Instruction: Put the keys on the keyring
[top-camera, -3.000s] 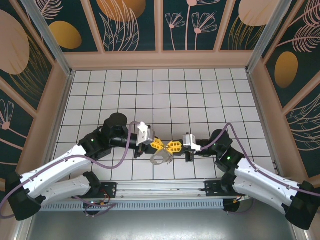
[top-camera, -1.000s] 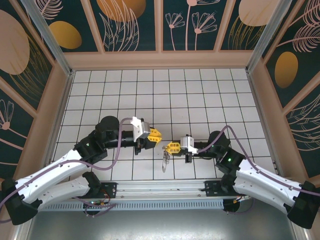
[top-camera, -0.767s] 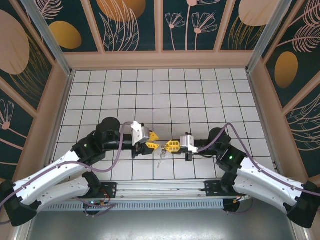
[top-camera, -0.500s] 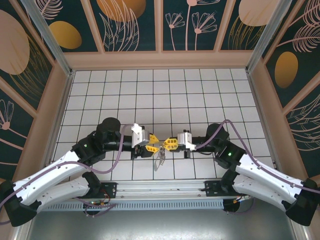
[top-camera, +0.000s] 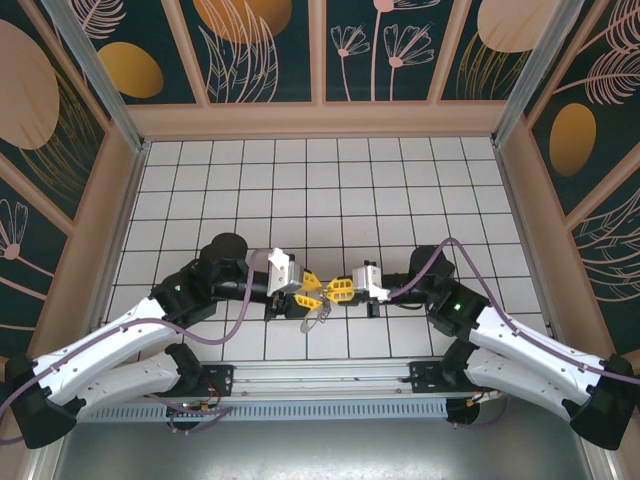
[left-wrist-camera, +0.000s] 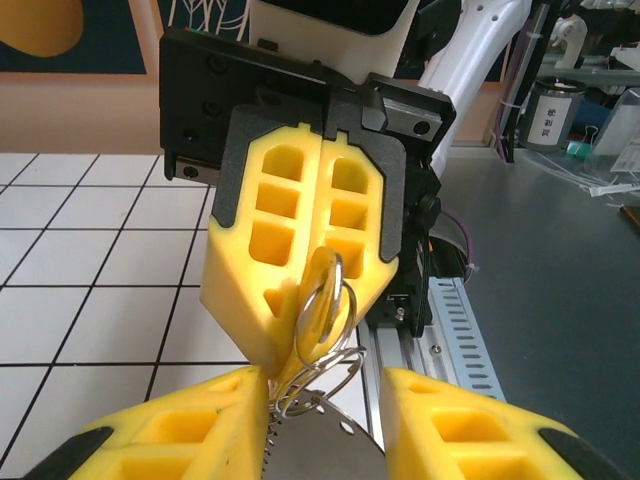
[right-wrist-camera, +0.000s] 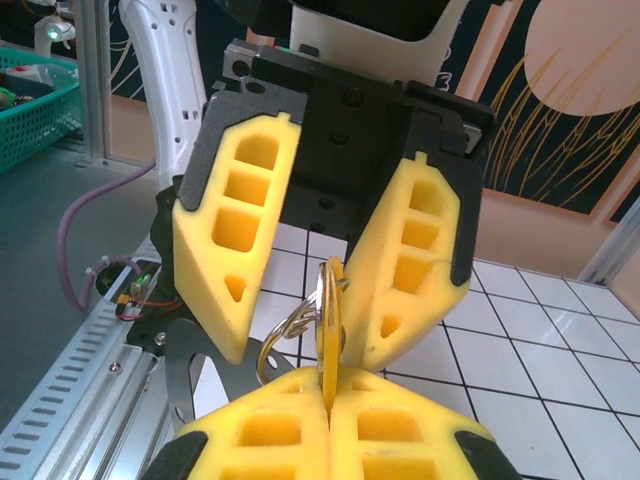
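Note:
My right gripper (top-camera: 337, 290) (right-wrist-camera: 330, 378) is shut on the small brass-gold key (right-wrist-camera: 331, 335) (left-wrist-camera: 318, 312), held on edge with a silver split keyring (right-wrist-camera: 283, 338) (left-wrist-camera: 335, 372) looped through its head. A silvery-grey flat piece with a jagged edge (left-wrist-camera: 310, 455) (right-wrist-camera: 185, 378) hangs from the rings, seen below the grippers as a pale bunch (top-camera: 316, 316). My left gripper (top-camera: 309, 284) (left-wrist-camera: 320, 388) stands open, nose to nose with the right one, its yellow pads (right-wrist-camera: 235, 250) on either side of the ring and key. The ring lies close against the left-hand pad (left-wrist-camera: 215, 420).
The white tiled floor (top-camera: 330, 190) stretches behind the grippers. A metal rail (top-camera: 320, 378) (left-wrist-camera: 455, 330) runs along the near edge just below them. Patterned walls (top-camera: 320, 60) close in the back and sides.
The left gripper, drawn back a second ago, has come in to meet the right one, its open fingers now flanking the ring. The right gripper has shifted slightly left with the key and hanging bunch.

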